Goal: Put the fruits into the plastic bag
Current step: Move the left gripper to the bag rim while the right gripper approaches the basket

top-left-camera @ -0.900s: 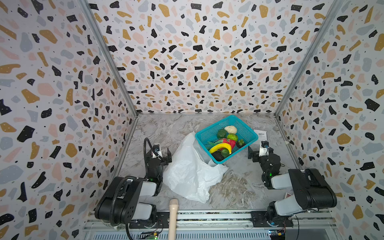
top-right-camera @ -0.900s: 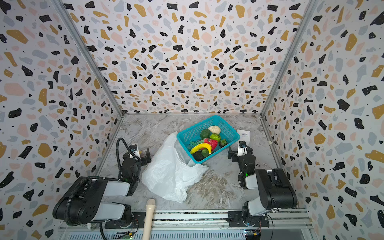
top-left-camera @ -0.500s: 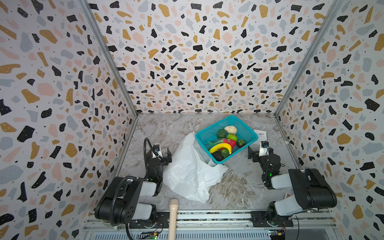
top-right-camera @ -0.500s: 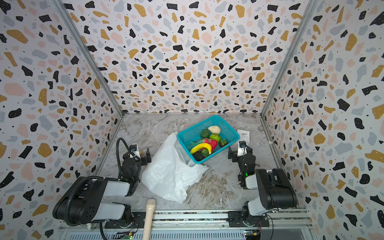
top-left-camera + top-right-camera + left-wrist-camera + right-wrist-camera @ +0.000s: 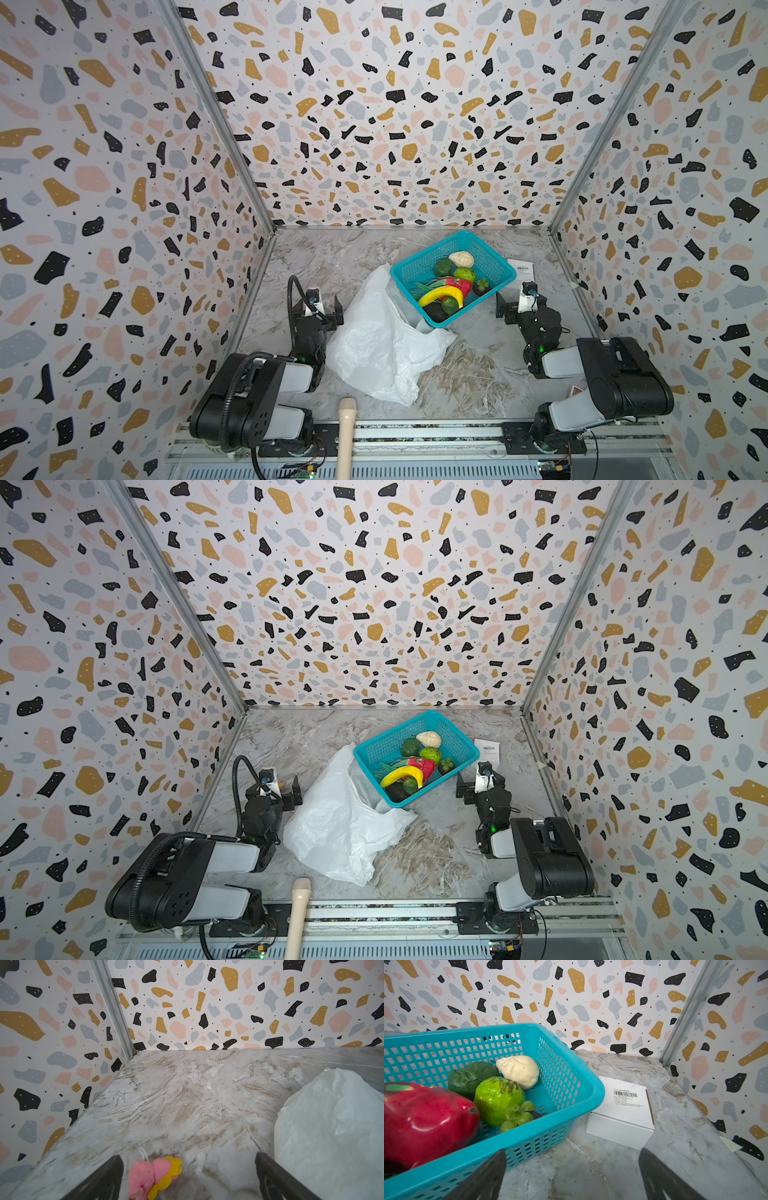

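Fruits (image 5: 455, 284) are sitting in the basket (image 5: 424, 264) against the thin, slippery plastic bag (image 5: 374, 345), which is likely needing a rim pinch; left gripper (image 5: 326, 307) and right gripper (image 5: 515, 299) are gaping empty.

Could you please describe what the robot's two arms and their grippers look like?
The left arm and right arm share bulky black joint housings and pale grey link shells. A black cable arches over the left one. The left gripper and right gripper have dark, flat, tapering fingers.
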`<state>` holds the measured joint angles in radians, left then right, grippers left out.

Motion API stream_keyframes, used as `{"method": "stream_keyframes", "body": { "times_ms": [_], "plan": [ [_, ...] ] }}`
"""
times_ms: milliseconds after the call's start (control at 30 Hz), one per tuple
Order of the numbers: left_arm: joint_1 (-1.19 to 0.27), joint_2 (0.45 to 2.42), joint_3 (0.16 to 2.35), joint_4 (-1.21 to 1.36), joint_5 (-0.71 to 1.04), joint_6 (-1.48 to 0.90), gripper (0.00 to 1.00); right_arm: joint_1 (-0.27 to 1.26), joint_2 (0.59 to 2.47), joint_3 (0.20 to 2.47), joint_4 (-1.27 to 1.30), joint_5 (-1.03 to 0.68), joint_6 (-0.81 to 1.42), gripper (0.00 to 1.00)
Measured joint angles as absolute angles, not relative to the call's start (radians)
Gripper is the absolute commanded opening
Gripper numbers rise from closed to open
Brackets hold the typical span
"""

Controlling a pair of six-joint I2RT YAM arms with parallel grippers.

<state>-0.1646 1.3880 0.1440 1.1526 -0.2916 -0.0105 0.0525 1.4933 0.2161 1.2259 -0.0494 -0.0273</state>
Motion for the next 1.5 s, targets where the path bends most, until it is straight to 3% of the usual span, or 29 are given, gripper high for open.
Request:
{"method": "stream_keyframes", "body": {
  "times_ms": [533, 633, 733, 900, 1100, 1333, 1500],
  "plan": [
    [-0.175, 1.389, 0.146, 1.149, -0.327, -0.015, 1.00, 0.040, 1.493, 0.218, 1.213, -0.076, -0.024, 0.99],
    [-0.175, 1.363, 0.258, 0.934, -0.403, -0.041, 0.99, 0.069, 1.452, 0.311, 0.996, -0.032, -0.023, 0.99],
    [-0.168, 1.363, 0.515, 0.694, -0.428, -0.063, 1.00, 0.094, 1.412, 0.493, 0.753, 0.057, 0.066, 0.87],
    [-0.165, 1.331, 0.728, 0.524, -0.421, -0.127, 0.99, 0.194, 1.301, 0.662, 0.561, 0.176, 0.299, 0.86],
    [-0.204, 1.382, 0.923, 0.219, -0.279, -0.224, 0.99, 0.390, 1.274, 0.692, 0.348, 0.259, 0.415, 0.86],
    [-0.375, 1.468, 1.024, -0.031, -0.089, -0.216, 1.00, 0.390, 1.266, 0.728, 0.179, 0.276, 0.450, 0.87],
    [-0.429, 1.534, 1.061, -0.173, -0.049, -0.186, 1.00, 0.384, 1.263, 0.781, 0.150, 0.285, 0.446, 0.89]
  ]
}}
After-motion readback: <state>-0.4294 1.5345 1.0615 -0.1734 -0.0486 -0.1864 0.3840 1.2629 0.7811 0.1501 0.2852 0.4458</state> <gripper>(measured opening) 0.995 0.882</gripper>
